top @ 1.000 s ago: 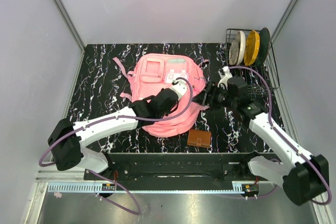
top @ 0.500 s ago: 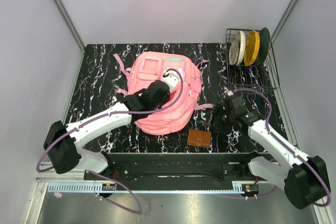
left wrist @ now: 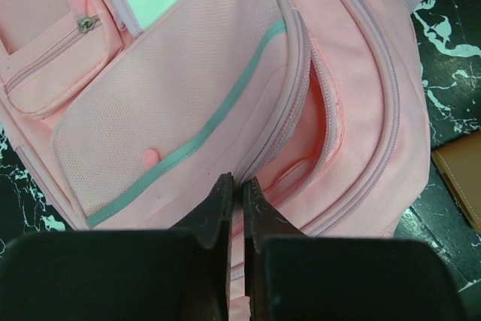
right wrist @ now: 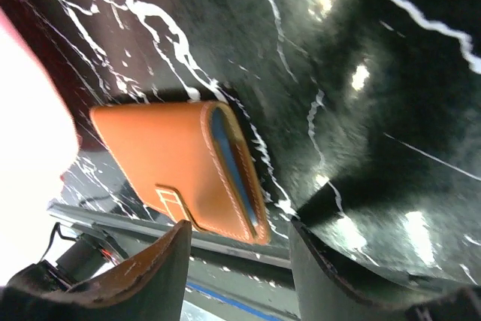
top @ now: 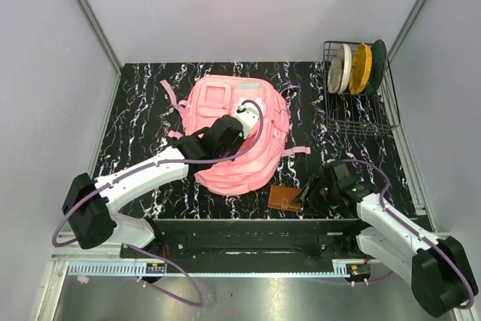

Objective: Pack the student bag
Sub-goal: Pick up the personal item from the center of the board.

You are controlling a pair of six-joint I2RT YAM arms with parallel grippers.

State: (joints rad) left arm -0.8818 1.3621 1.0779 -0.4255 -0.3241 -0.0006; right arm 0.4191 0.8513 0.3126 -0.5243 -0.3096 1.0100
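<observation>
At the worktop's (right wrist: 361,110) front edge, the right gripper (right wrist: 240,249) gapes over a brown wallet (right wrist: 176,171). The left gripper (left wrist: 234,182) pinches the student bag (left wrist: 188,95) at its pocket seam.

Black marbled tabletop (top: 143,125). Student bag (top: 225,163) lies flat at centre, pink, straps trailing toward 9 and 3 o'clock. Left gripper (top: 242,119) down on bag's upper middle, arm reaching in from 7 o'clock, fingers hidden under wrist. Brown wallet (top: 285,198) at bag's 5 o'clock, just beside it. Right gripper (top: 304,199) low at wallet's 3 o'clock, close against it. Wire rack (top: 361,114) in 2 o'clock corner holds white plate (top: 342,68), yellow plate (top: 361,68), dark green plate (top: 378,64), all on edge.
</observation>
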